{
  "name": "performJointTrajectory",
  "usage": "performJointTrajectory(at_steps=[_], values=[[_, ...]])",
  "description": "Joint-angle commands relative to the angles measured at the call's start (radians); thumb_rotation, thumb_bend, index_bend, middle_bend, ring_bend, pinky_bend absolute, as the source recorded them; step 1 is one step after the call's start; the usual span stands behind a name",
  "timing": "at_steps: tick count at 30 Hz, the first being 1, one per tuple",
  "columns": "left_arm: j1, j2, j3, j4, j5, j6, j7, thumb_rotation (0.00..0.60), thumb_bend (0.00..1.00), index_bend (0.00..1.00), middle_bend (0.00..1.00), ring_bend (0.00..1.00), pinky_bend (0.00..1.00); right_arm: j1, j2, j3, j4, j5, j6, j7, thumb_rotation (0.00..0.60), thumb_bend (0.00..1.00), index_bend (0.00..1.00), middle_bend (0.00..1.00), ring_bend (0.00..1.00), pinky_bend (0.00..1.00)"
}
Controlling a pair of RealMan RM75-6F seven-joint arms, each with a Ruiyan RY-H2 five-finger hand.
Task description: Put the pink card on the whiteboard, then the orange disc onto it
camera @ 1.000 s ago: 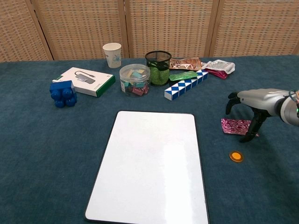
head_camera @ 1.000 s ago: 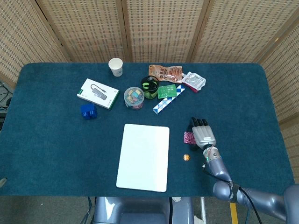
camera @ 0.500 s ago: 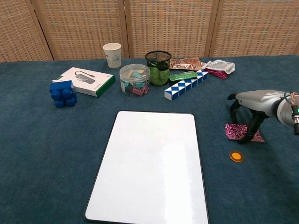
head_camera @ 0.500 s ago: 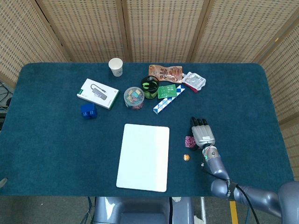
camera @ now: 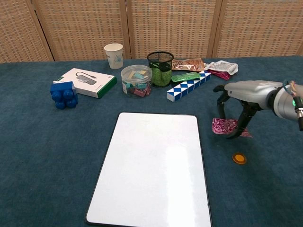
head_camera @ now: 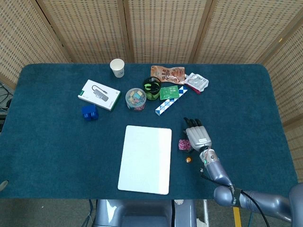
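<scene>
The pink patterned card (camera: 224,126) hangs just right of the whiteboard (camera: 151,165), pinched at its right side by the fingers of my right hand (camera: 239,97), which arches over it. In the head view the pink card (head_camera: 183,144) shows at the left edge of my right hand (head_camera: 196,136), close to the whiteboard (head_camera: 145,158). The small orange disc (camera: 239,158) lies on the blue cloth in front of the hand, apart from it; the orange disc (head_camera: 189,159) sits just below the card in the head view. My left hand is out of sight.
Along the back stand a paper cup (camera: 113,55), a white box (camera: 87,82), a blue block (camera: 63,94), a clear jar (camera: 136,81), a black mesh cup (camera: 160,69), a blue-white snake puzzle (camera: 188,85) and snack packets (camera: 189,64).
My right hand closed its fingers on the pink card and carried it left, nearer the whiteboard's right edge. The orange disc has stayed where it was.
</scene>
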Motion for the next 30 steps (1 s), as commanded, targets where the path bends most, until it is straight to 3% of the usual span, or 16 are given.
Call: performJointTrajectory(at_steps=[1,6,14,15,18,19,25,30], values=[[0.0,0.0,0.0,0.0,-0.001,-0.001,-0.001,0.6,0.0,0.0,0.0,0.0,0.0,0.039,0.019,0.032,-0.109,0.009,0.036,-0.045,0.6,0.16,0.51,0.0,0.0,0.0],[0.0,0.001,0.0,0.002,-0.003,-0.002,-0.007,0.6,0.0,0.0,0.0,0.0,0.0,0.092,-0.03,0.037,-0.195,0.059,0.092,-0.135,0.6,0.16,0.51,0.0,0.0,0.0],[-0.002,0.006,-0.001,0.006,-0.004,-0.007,-0.023,0.6,0.0,0.0,0.0,0.0,0.0,0.171,-0.169,0.033,-0.207,0.108,0.167,-0.241,0.6,0.15,0.51,0.0,0.0,0.0],[-0.002,0.007,-0.001,0.006,-0.004,-0.008,-0.025,0.6,0.0,0.0,0.0,0.0,0.0,0.178,-0.184,0.031,-0.202,0.109,0.174,-0.248,0.6,0.12,0.47,0.0,0.0,0.0],[-0.002,0.008,-0.001,0.008,-0.004,-0.009,-0.031,0.6,0.0,0.0,0.0,0.0,0.0,0.19,-0.217,0.027,-0.193,0.122,0.184,-0.255,0.6,0.01,0.1,0.0,0.0,0.0],[-0.002,0.009,-0.001,0.009,-0.005,-0.009,-0.034,0.6,0.0,0.0,0.0,0.0,0.0,0.191,-0.225,0.031,-0.197,0.136,0.188,-0.249,0.6,0.0,0.03,0.0,0.0,0.0],[-0.004,0.009,0.0,0.013,-0.005,-0.015,-0.037,0.6,0.0,0.0,0.0,0.0,0.0,0.188,-0.218,0.051,-0.22,0.147,0.213,-0.225,0.6,0.0,0.0,0.0,0.0,0.0],[-0.004,0.008,0.0,0.012,-0.006,-0.015,-0.036,0.6,0.0,0.0,0.0,0.0,0.0,0.174,-0.156,0.039,-0.262,0.122,0.228,-0.216,0.6,0.0,0.0,0.0,0.0,0.0]])
